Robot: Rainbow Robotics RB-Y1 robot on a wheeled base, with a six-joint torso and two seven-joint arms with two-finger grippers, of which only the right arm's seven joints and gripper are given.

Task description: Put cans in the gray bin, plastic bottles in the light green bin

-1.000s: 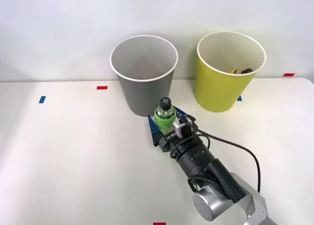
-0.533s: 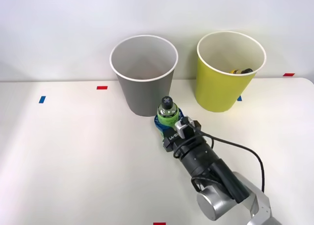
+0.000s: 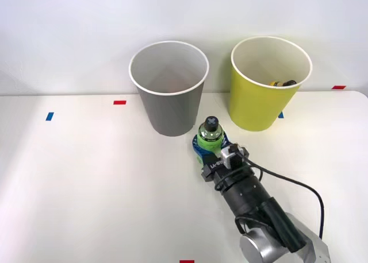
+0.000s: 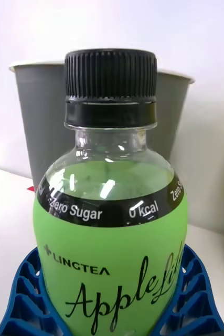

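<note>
— Where's the green bottle (image 3: pixel 210 138)?
— Clenched upright in the right gripper (image 3: pixel 211 149), in front of the gray bin (image 3: pixel 168 89), toward the light green bin (image 3: pixel 265 85).

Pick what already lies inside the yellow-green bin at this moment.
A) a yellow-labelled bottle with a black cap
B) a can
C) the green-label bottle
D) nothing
A: in the front view a yellow-labelled bottle with a black cap lies just inside the rim of the yellow-green bin, while the green-label bottle is in the right gripper, whose jaws are closed on it.
</note>
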